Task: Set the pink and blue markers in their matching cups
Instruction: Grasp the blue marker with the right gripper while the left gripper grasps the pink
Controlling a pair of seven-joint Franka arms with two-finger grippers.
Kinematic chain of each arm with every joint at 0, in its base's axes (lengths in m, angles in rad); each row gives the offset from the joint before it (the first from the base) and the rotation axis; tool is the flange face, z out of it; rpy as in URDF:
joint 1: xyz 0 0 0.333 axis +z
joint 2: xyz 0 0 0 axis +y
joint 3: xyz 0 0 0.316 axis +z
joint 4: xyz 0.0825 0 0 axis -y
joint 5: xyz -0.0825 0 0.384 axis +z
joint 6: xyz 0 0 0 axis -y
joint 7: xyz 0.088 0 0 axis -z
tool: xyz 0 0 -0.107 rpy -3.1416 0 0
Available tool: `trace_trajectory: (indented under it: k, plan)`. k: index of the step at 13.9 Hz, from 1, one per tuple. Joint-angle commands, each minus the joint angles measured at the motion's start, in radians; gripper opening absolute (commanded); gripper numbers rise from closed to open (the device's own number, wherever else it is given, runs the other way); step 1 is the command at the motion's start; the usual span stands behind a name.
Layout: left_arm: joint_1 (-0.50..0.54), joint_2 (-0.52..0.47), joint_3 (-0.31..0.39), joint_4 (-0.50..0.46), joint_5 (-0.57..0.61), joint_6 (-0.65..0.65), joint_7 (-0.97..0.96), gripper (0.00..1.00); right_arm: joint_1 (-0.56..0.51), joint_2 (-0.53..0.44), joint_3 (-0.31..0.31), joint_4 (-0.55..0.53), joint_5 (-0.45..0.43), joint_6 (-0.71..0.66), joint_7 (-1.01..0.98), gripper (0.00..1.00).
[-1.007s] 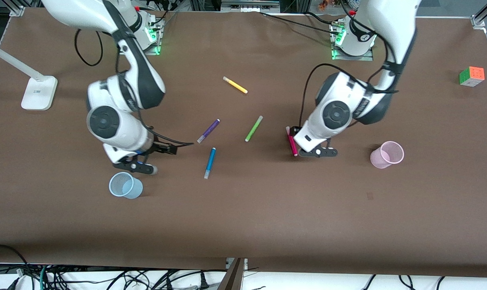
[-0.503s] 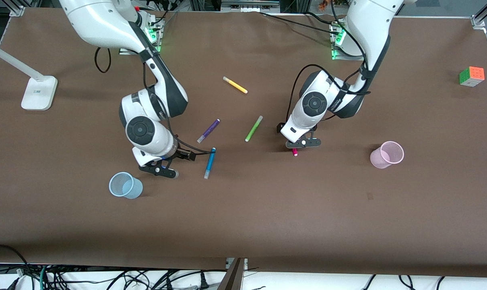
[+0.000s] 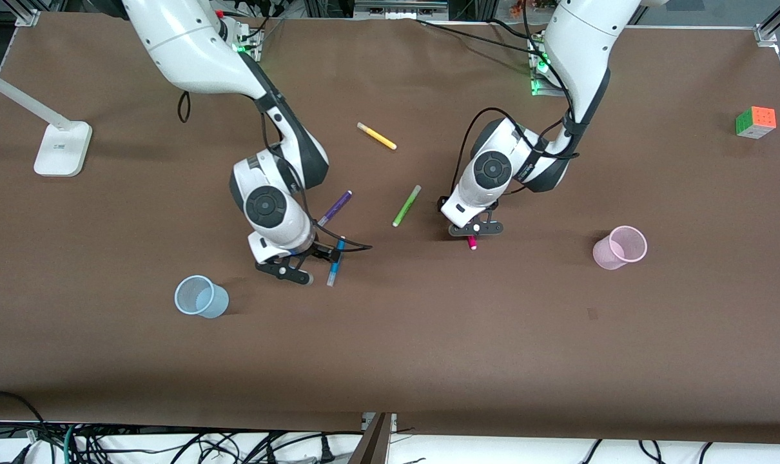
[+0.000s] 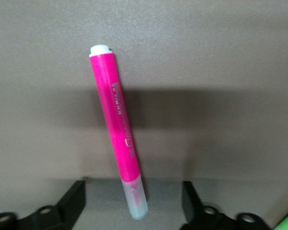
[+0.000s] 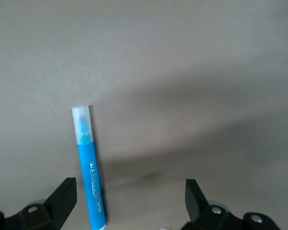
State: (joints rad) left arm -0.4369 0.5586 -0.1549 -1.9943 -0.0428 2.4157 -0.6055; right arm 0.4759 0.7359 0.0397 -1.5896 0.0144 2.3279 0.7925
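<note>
Fingers of both my left gripper (image 4: 133,201) and right gripper (image 5: 129,203) hang spread astride the pink marker (image 4: 116,143) and blue marker (image 5: 90,182), lined up for pinching.

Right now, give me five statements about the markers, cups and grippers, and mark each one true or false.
1. The pink marker lies flat on the table between the open fingers of the left gripper. True.
2. The blue marker already stands in the blue cup. False: it lies on the table, and the open right gripper is down over it.
3. The pink cup lies tipped on its side. False: it stands upright, toward the left arm's end of the table.
4. The green marker lies on the table between the purple marker and the pink marker. True.
5. The yellow marker is nearer to the front camera than the blue cup. False: it lies farther from it.
</note>
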Motion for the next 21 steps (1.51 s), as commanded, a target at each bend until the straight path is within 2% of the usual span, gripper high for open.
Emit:
trace_trajectory:
  k: [1, 5, 6, 7, 9, 10, 11, 12, 15, 16, 17, 19, 21]
  plan:
    - [-0.011, -0.008, 0.006, 0.006, -0.012, -0.007, -0.004, 0.5, 0.02, 0.042, -0.004, 0.025, -0.019, 0.042, 0.027, 1.0]
    - [-0.013, -0.008, 0.006, 0.006, -0.012, -0.018, -0.002, 0.15, 0.027, 0.071, -0.004, 0.043, -0.019, 0.044, 0.027, 1.0]
    - [-0.013, -0.011, 0.006, 0.006, -0.012, -0.027, -0.003, 0.17, 0.033, 0.079, -0.004, 0.056, -0.019, 0.044, 0.027, 0.99]
    - [-0.013, -0.019, 0.006, 0.009, -0.012, -0.044, -0.004, 0.21, 0.033, 0.085, -0.004, 0.059, -0.019, 0.045, 0.027, 0.95]
    - [0.001, -0.061, 0.006, 0.015, -0.005, -0.128, 0.015, 0.22, 0.038, 0.088, -0.004, 0.059, -0.021, 0.054, 0.021, 0.42]
    - [0.004, -0.077, 0.012, 0.028, 0.001, -0.188, 0.026, 0.22, 0.036, 0.088, -0.004, 0.059, -0.021, 0.054, 0.017, 0.24]
    - [0.013, -0.089, 0.015, 0.046, 0.001, -0.258, 0.054, 0.22, 0.036, 0.088, -0.004, 0.059, -0.022, 0.054, 0.008, 0.1]
    - [0.032, -0.092, 0.017, 0.081, 0.001, -0.327, 0.094, 0.2, 0.035, 0.088, -0.006, 0.059, -0.021, 0.054, -0.015, 0.0]
    - [0.081, -0.092, 0.02, 0.218, 0.007, -0.582, 0.205, 0.19, 0.023, 0.073, -0.011, 0.06, -0.019, 0.045, -0.05, 0.0]
    - [0.099, -0.089, 0.018, 0.239, 0.015, -0.599, 0.234, 0.21, 0.015, 0.073, -0.011, 0.06, -0.018, 0.044, -0.059, 0.0]
    - [0.099, -0.08, 0.017, 0.244, 0.005, -0.584, 0.236, 0.24, 0.004, 0.065, -0.012, 0.06, -0.013, 0.042, -0.065, 0.0]
    - [0.07, -0.022, 0.008, 0.238, 0.001, -0.436, 0.22, 0.42, -0.023, 0.033, -0.009, 0.062, -0.013, -0.003, -0.075, 0.0]
    - [0.05, 0.009, 0.008, 0.223, 0.001, -0.382, 0.193, 0.45, -0.042, 0.004, -0.012, 0.121, -0.011, -0.13, -0.119, 0.0]
